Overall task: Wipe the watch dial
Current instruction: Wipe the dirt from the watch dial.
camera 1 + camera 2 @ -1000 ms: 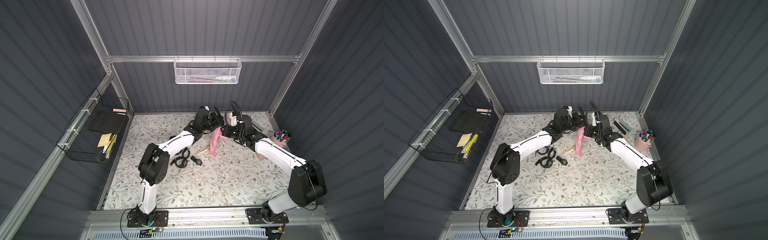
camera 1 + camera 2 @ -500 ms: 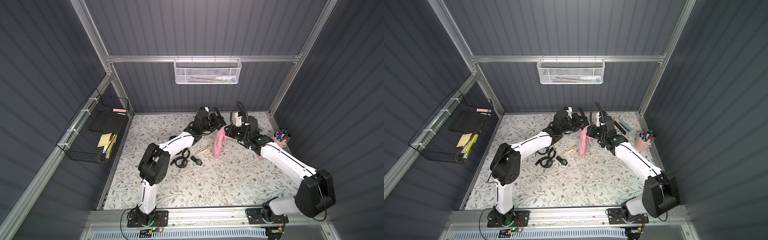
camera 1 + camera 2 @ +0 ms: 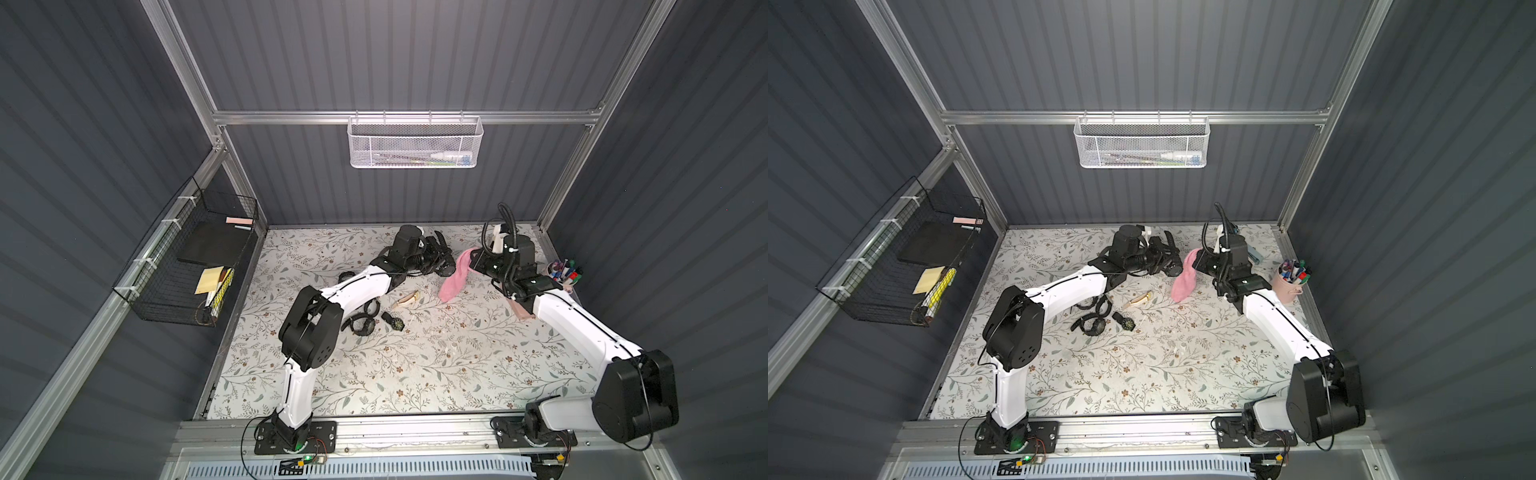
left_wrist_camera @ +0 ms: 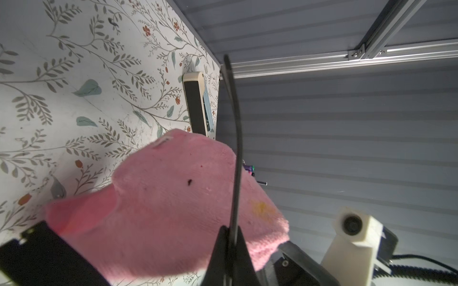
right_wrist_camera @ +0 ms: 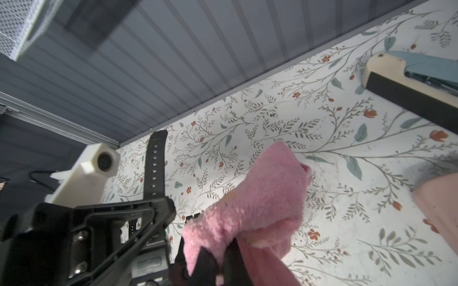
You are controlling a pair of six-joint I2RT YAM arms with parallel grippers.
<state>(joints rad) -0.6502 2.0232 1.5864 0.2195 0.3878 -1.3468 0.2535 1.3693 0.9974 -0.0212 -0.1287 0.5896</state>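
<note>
**Watch held just left of the cloth, dial out of sight**

The left arm (image 3: 357, 289) reaches toward the back of the worktop (image 3: 415, 374). Its jaws are closed on the strap (image 5: 155, 163) of a black watch (image 3: 445, 268), which is held clear of the surface. The strap's free end stands up and away from the jaws, and the left wrist view meets it edge-on as a thin dark line.

Just right of the watch hangs the pink cloth (image 3: 455, 276). Its top is bunched in the closed right jaws and its tail droops toward the worktop. The watch therefore lies near and to the left of the right jaws, and the right arm (image 3: 577, 324) carries the wiping tool. The stroke probably calls for a short push leftward onto the case.

Whether cloth and watch already touch cannot be told, nor which way the dial faces. In the right wrist view the case sits at the frame edge, cut off and partly behind the left jaws.
</note>
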